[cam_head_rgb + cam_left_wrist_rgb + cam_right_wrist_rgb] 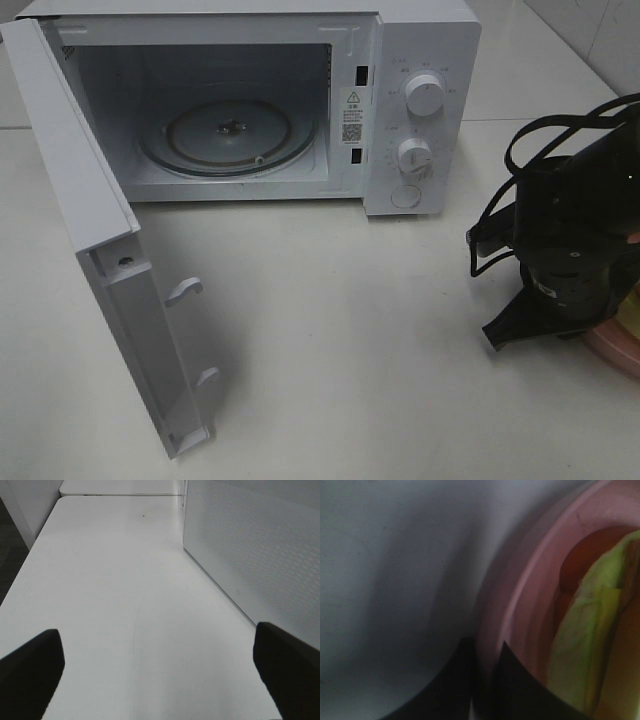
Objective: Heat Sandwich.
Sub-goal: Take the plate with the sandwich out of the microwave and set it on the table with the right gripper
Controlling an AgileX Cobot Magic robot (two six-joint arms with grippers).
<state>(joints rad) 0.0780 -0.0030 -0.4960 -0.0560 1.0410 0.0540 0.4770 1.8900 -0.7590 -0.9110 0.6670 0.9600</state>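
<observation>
The sandwich (pixel 580 640), pale yellow-green over orange-red layers, lies on a round pink plate (pixel 520 590) in the right wrist view. My right gripper (pixel 487 690) straddles the plate's rim, one finger outside and one inside, shut on it. In the high view the right gripper (pixel 545 330) is low at the table's right edge, over the plate (pixel 622 348); the arm hides the sandwich there. My left gripper (pixel 160 675) is open and empty above bare table, and is out of the high view.
The white microwave (pixel 420 60) stands at the back with its door (pixel 110 270) swung wide open to the left. Its glass turntable (pixel 230 135) carries nothing. The microwave's perforated side (pixel 250 555) is beside my left gripper.
</observation>
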